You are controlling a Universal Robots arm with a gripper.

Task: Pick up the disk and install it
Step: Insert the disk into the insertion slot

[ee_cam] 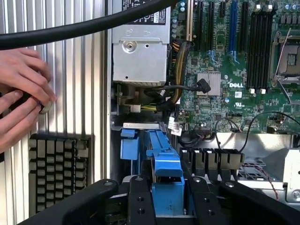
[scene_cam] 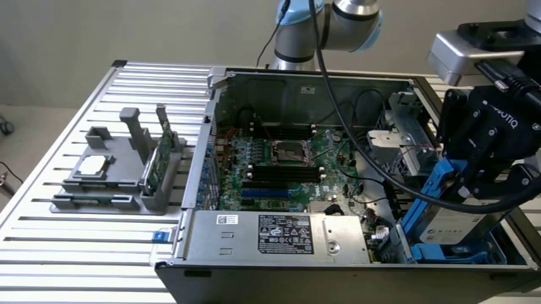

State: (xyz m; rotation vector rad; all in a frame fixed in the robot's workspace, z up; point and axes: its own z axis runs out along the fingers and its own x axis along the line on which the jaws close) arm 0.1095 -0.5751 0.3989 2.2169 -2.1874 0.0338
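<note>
Disk (scene_cam: 446,223), blue carrier and all, is picked up and clamped between the fingers of my tool (scene_cam: 463,190). It hangs tilted over the drive bay at the corner of the open computer case (scene_cam: 305,75) on the exterior view's right. Seating it is, by my reading, unfinished. Its lower end drops behind the case wall, and a black cable (scene_cam: 338,114) loops across it. A person's hands (ee_cam: 21,93) over the bench (scene_cam: 50,253) hold something I cannot make out.
</note>
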